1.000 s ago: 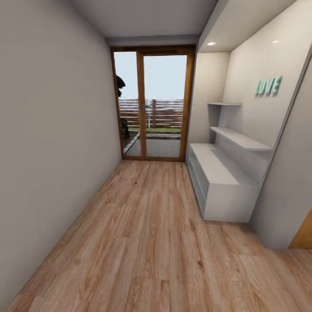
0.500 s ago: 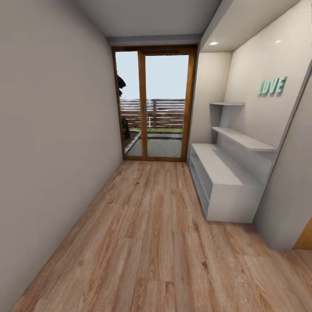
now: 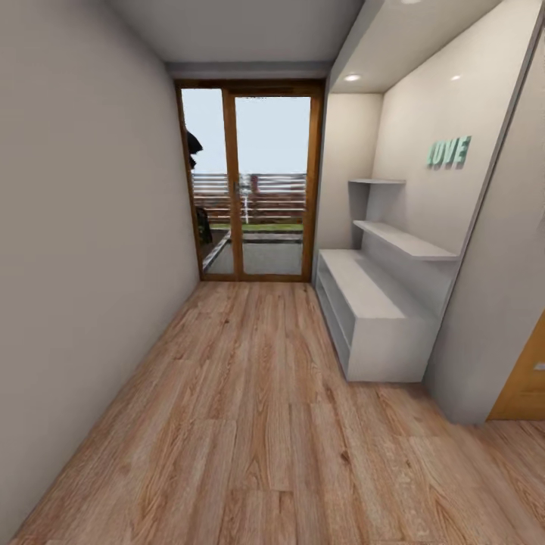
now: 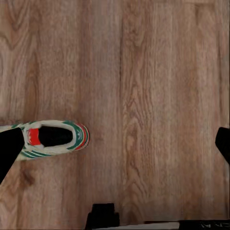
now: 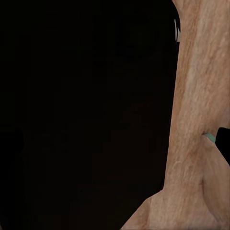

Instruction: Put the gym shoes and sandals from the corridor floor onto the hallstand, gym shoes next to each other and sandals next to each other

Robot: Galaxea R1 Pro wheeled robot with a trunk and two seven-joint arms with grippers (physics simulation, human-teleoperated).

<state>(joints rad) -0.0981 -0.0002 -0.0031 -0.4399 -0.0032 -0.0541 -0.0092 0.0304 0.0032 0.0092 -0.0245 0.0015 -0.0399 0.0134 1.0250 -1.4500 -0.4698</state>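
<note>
One gym shoe (image 4: 55, 139), cream-white with green stripes and a red tongue tag, lies on the corridor floor (image 4: 158, 96) in the left wrist view. My left gripper (image 4: 115, 146) hangs open above the planks, and the shoe's toe end runs behind one black finger (image 4: 9, 151). The hallstand (image 3: 371, 318), pale grey with two wall shelves and teal LOVE letters (image 3: 448, 152), stands along the right wall ahead. In the right wrist view one fingertip (image 5: 224, 140) sits far out at the frame's edge over a strip of floor (image 5: 196, 120); a dark mass hides the other. The sandals are out of view.
A wood-framed glass door (image 3: 250, 182) closes the corridor's far end. A plain wall (image 3: 76, 265) runs along the left. At the lower right, past a grey wall corner (image 3: 484, 333), an orange-brown door panel (image 3: 526, 378) shows. Bare planks (image 3: 257, 409) stretch ahead.
The whole head picture has shifted left, so the camera has moved. More of the orange-brown panel at the lower right shows now. Nothing in the corridor itself has moved.
</note>
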